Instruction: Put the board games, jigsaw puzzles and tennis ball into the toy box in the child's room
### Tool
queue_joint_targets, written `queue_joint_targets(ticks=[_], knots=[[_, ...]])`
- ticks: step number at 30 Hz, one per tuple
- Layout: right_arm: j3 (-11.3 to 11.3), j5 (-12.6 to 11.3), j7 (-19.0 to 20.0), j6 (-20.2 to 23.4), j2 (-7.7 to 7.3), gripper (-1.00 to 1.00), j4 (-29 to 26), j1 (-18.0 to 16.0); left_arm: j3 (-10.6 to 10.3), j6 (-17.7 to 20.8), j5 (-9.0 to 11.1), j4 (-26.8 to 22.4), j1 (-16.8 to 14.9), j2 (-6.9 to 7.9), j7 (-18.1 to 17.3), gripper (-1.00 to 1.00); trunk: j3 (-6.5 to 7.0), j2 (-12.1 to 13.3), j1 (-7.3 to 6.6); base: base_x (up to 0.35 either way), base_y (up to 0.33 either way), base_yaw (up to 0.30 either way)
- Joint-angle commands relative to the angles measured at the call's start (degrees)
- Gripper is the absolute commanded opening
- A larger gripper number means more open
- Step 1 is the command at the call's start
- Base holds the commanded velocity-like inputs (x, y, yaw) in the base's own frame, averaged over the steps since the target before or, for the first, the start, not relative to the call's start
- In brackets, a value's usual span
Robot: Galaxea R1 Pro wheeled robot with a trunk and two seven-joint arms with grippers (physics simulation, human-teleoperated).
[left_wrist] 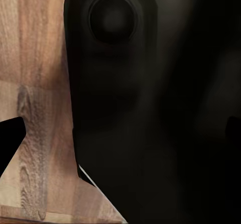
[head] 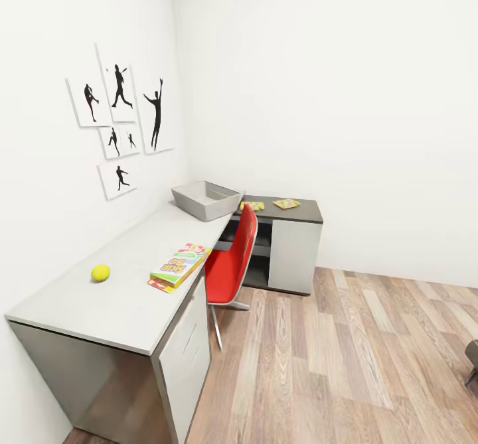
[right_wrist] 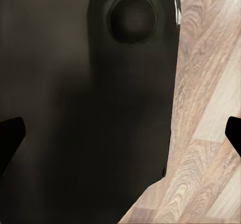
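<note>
Grey desk top (head: 126, 285) in the head view carries the tennis ball (head: 100, 272), one board game (head: 180, 265) and the toy box (head: 206, 200), its contents hard to see; two jigsaw puzzles (head: 286, 203) lie on the dark section beyond. Both wrist views look past dark robot bodywork at the plank floor (right_wrist: 206, 108), fingertips (left_wrist: 10, 143) at the edges, spread wide, holding nothing.

Bright, even light on the white walls (head: 318, 66) (soft shadows); wrist views dark, blurred.

Red chair (head: 232, 261) on plank floor (head: 345, 364)
</note>
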Motion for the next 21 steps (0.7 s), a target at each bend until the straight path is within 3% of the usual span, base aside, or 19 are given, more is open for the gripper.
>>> queue_joint_targets(ticks=[1,21], knots=[[0.0,0.0,0.0,0.0,0.0,1.0,0.0,-0.01,0.0,0.0,0.0,0.0,-0.01,0.0,0.0,1.0,-0.03,-0.01,0.0,0.0,0.0,0.0],[0.69,0.23,0.57,-0.07,-0.18,1.0,-0.09,-0.1,0.09,-0.09,-0.09,0.0,-0.19,0.18,-0.09,1.0,-0.03,-0.01,0.0,0.0,0.0,0.0]])
